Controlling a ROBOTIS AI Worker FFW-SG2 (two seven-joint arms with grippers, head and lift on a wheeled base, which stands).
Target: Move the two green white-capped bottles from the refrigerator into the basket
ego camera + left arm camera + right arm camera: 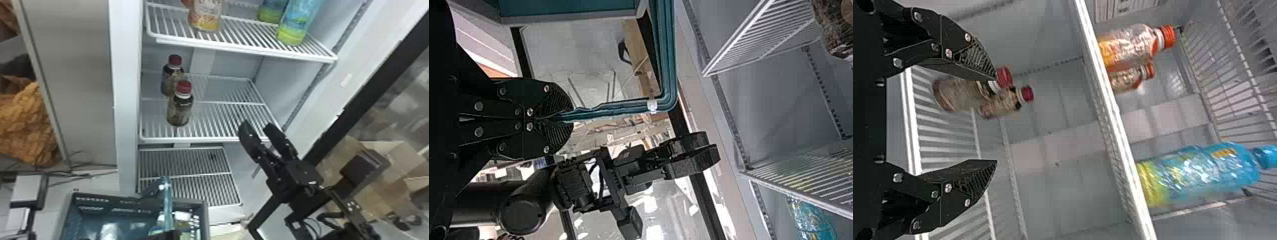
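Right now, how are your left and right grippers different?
The left gripper has its jaws shut on the handle; the right gripper has its jaws open, holding nothing.
The left gripper is down by the basket, but the right gripper is higher, near a shelf.
Both are black.

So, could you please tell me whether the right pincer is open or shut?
Open: in the right wrist view, the right pincer stands spread wide, gripping nothing.
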